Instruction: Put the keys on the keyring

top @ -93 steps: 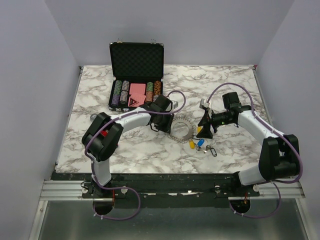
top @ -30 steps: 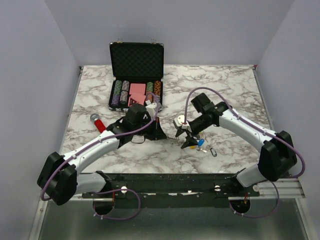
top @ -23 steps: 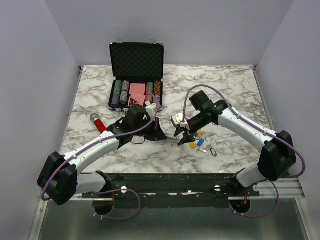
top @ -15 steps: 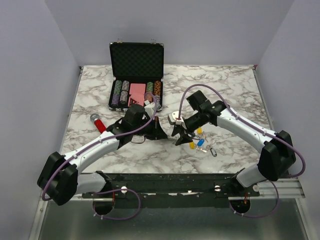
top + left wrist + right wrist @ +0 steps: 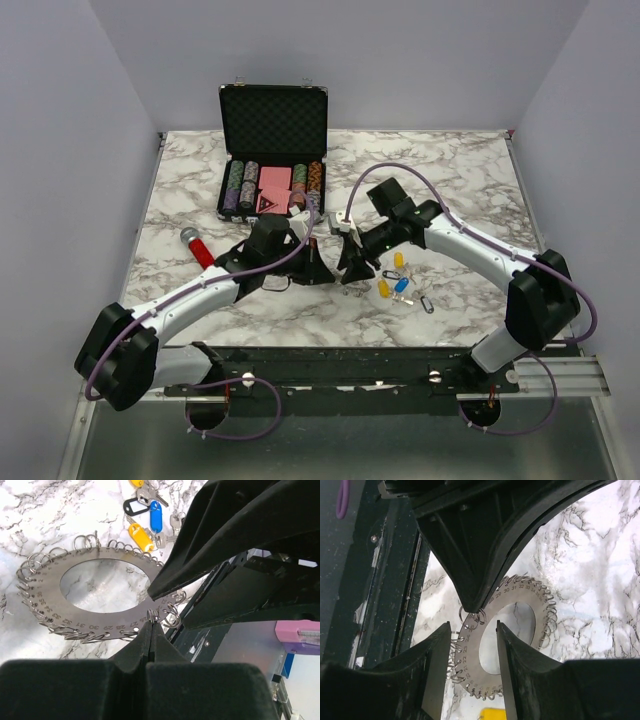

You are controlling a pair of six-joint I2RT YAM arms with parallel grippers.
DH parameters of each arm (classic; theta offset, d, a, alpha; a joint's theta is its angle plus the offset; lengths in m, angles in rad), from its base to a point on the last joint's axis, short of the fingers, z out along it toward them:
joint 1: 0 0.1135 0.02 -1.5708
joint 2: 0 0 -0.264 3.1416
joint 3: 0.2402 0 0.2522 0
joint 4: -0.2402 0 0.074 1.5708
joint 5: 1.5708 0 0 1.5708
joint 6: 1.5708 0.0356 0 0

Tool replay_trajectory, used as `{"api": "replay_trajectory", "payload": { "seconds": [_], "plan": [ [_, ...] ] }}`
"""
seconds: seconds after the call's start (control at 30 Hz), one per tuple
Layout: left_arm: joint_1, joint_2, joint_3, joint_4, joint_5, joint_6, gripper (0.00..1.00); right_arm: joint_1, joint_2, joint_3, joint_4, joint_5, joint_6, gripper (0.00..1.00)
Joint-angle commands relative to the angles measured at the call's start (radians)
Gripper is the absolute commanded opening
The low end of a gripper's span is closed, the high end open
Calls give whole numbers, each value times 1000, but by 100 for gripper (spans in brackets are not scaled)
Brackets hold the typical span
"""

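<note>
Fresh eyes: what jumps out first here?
The keyring, a flat numbered disc fringed with small rings, sits mid-scene. The left gripper pinches its rim; the right gripper stands open at the same spot, tip to tip. Coloured keys lie loose nearby.

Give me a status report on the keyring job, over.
Left pincer shut on keyring rim. Right pincer open, straddling the same rim beside it. Keys loose on the table, none held. Pincer tips crowd each other.

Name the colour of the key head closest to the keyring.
Yellow key; clearest in the left wrist view.
</note>
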Motion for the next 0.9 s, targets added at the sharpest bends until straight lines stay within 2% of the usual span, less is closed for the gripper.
{"api": "replay_trajectory", "payload": {
  "seconds": [0.0, 0.2, 0.27, 0.37, 0.47, 0.67, 0.87],
  "plan": [
    [3, -15, -15, 34, 20, -10, 0, 5, 7, 0, 16, -49, 29, 48],
    [4, -18, -18, 34, 16, -12, 0, 4, 12, -3, -33, -34, -7, 47],
    [6, -20, -24, 34, 16, -10, 0, 4, 3, 6, -100, -29, -85, 50],
    [7, -17, -28, 34, 22, -9, 0, 4, -19, 13, -263, -58, -321, 54],
    [9, -12, -22, 33, 26, -7, 0, 4, -19, 8, -289, -62, -408, 54],
    [11, -17, -19, 34, 28, -10, 0, 5, 26, 19, -262, -23, -379, 49],
    [9, -15, -30, 66, 37, -17, 0, 5, 21, 6, -216, -34, -334, 49]
  ]
}}
